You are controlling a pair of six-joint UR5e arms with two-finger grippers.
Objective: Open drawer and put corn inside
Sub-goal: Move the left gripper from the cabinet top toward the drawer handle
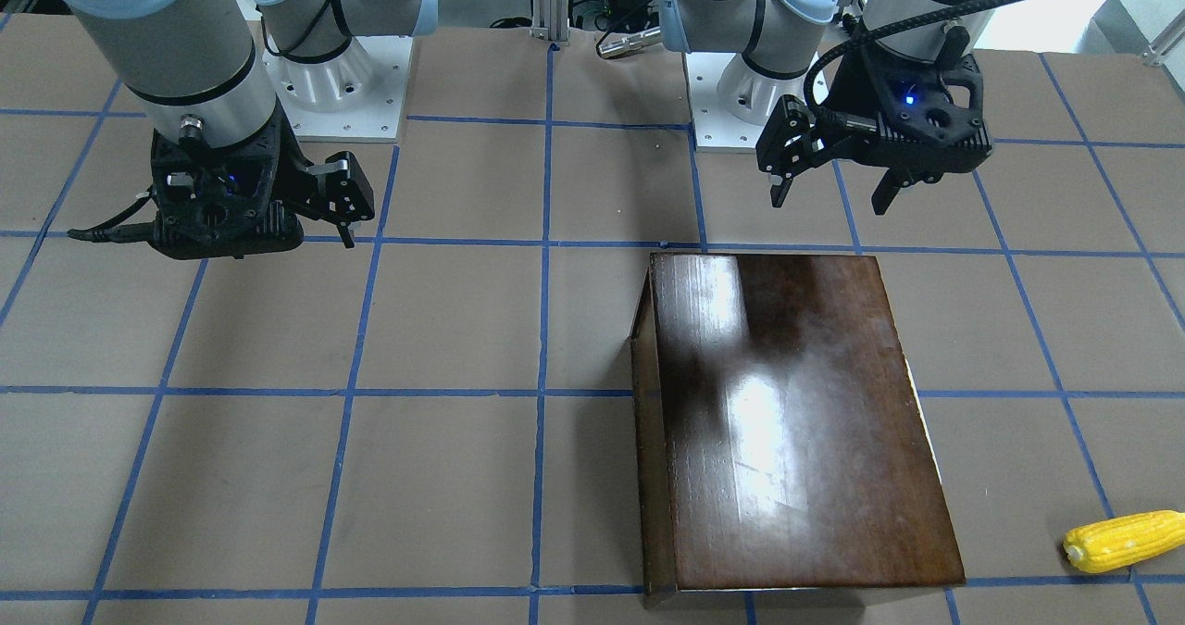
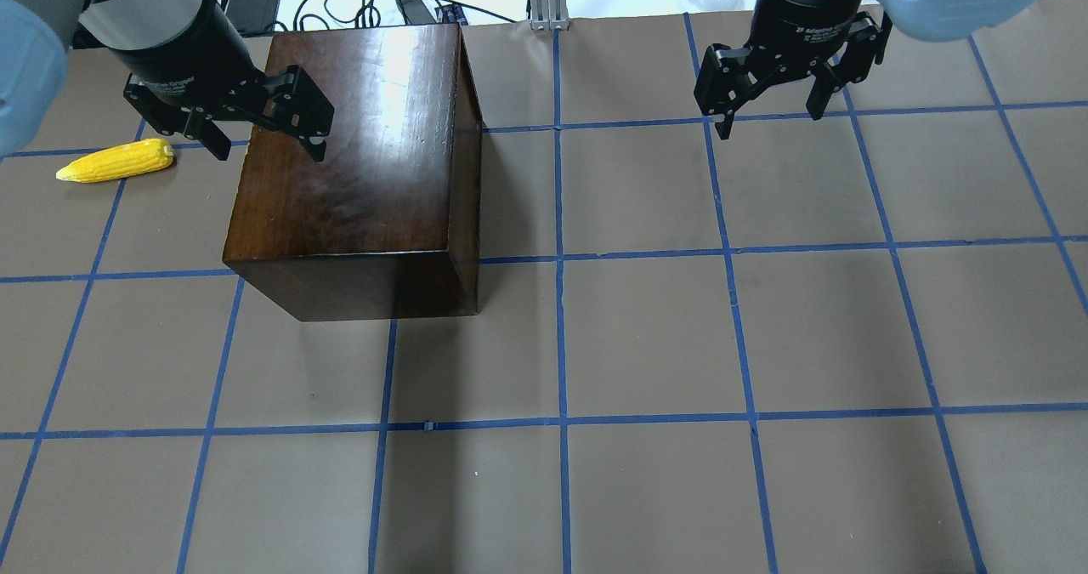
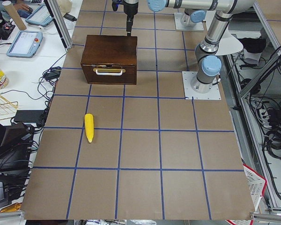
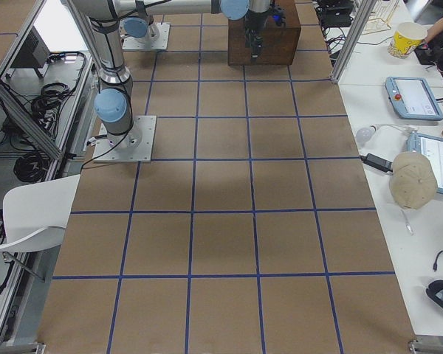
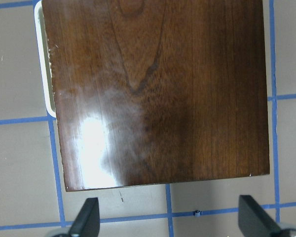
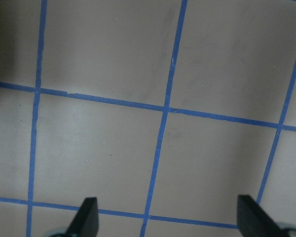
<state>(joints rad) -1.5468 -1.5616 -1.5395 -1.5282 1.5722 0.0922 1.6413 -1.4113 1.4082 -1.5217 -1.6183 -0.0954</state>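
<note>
On the taped bench (image 2: 646,336) the drawer (image 3: 98,78) sits shut, corn (image 2: 115,161) lying left of its box (image 2: 357,157), my left tool (image 2: 270,150) and right tool (image 2: 773,123) both spread empty, so I reckon the handle (image 3: 108,71) comes first.

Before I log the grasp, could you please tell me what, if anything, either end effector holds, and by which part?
Nothing is held: the left end effector and right end effector are open; the yellow corn cob lies apart.
</note>
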